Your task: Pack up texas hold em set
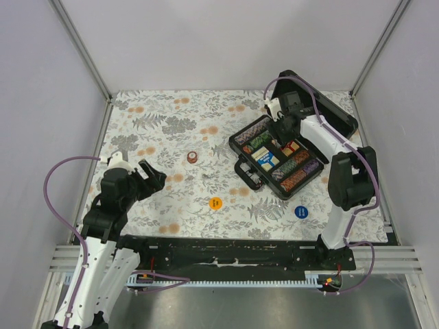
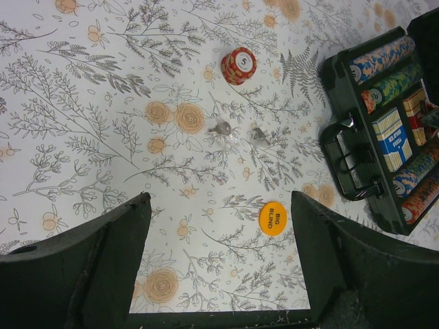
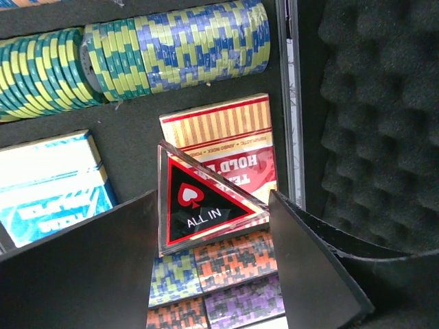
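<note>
The black case [image 1: 241,168] lies open at the right of the table, holding multicoloured chip rows [image 3: 178,48], a red deck [image 3: 219,130] and a blue deck [image 3: 48,178]. My right gripper [image 1: 280,130] hangs over the case's far side. In its wrist view the right gripper [image 3: 212,229] is shut on the red "ALL IN" triangle [image 3: 199,205], held just above the red deck. My left gripper [image 1: 154,179] is open and empty over the left of the table, also shown in its own view [image 2: 219,253]. A yellow disc [image 1: 215,203], a blue disc [image 1: 300,212] and a reddish chip stack [image 1: 193,157] lie on the cloth.
The case lid [image 1: 329,113] with grey foam [image 3: 370,103] lies open behind the case. Two small clear pieces [image 2: 222,127] lie on the floral cloth below the reddish chips [image 2: 238,66]. The yellow "BIG BLIND" disc [image 2: 273,218] lies just ahead of my left fingers. Frame posts stand at the table's corners.
</note>
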You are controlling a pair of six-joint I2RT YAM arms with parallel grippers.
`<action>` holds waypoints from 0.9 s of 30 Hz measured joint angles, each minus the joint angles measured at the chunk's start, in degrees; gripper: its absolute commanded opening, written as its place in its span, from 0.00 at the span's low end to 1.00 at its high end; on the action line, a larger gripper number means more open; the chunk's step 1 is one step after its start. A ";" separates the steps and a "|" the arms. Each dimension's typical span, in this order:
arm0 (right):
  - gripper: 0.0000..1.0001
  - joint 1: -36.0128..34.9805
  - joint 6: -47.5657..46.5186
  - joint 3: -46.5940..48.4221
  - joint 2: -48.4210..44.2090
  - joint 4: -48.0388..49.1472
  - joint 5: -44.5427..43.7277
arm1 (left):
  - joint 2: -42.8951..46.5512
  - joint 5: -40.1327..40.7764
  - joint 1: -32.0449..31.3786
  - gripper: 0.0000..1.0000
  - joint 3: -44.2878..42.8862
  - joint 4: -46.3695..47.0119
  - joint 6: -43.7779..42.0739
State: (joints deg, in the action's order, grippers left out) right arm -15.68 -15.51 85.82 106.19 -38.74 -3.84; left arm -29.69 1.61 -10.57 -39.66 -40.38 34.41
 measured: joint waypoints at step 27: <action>0.86 0.52 -7.54 0.44 2.60 2.34 -3.04 | -0.26 1.07 0.00 0.88 0.00 0.00 0.00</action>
State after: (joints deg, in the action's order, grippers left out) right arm -15.16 -23.05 86.26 108.79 -36.40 -6.87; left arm -29.95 2.68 -10.57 -39.66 -40.38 34.41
